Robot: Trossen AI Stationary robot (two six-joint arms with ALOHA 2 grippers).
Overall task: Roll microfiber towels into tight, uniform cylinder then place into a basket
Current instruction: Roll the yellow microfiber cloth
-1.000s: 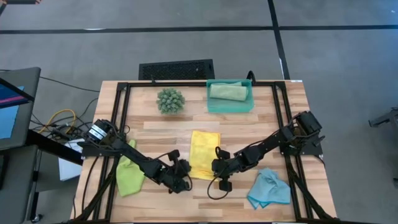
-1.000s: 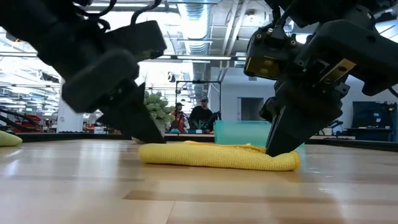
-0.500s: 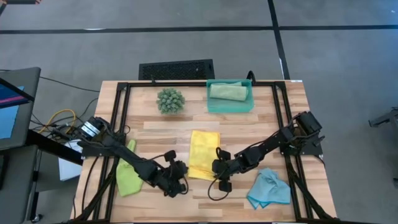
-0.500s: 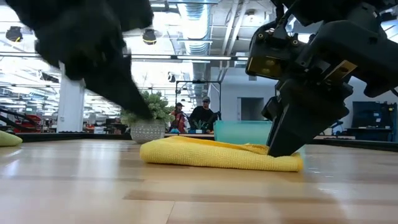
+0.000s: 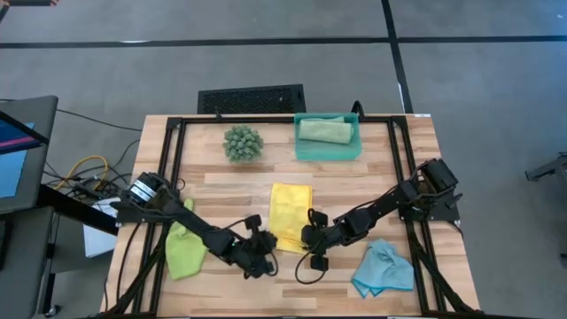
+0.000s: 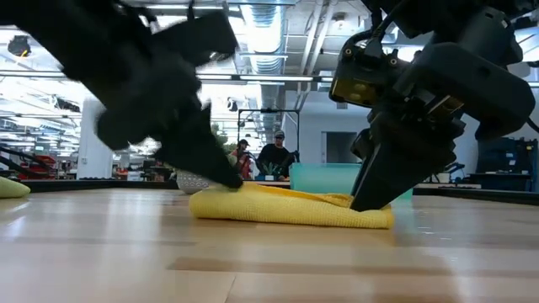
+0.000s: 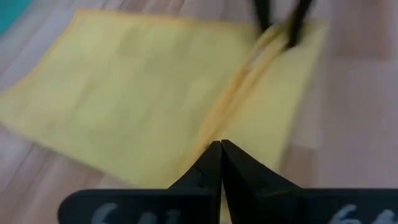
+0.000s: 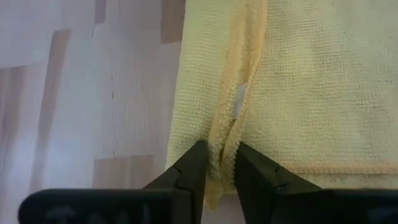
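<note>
under both grippers i lose the near edge of the flat yellow microfiber towel (image 5: 291,215), its long axis running toward the translucent teal plastic basket (image 5: 327,151). left gripper (image 5: 266,251) pressed together, empty; right gripper (image 8: 217,167) part open around a towel fold.

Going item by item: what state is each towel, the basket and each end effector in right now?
Yellow towel: flat, near edge folded up.
Sage towel: rolled, in basket.
Lime towel: crumpled, unrolled.
Blue towel: crumpled, unrolled.
Basket: upright, holds one roll.
Left end effector: shut, at yellow towel's near edge.
Right end effector: part open around yellow towel's fold.
</note>
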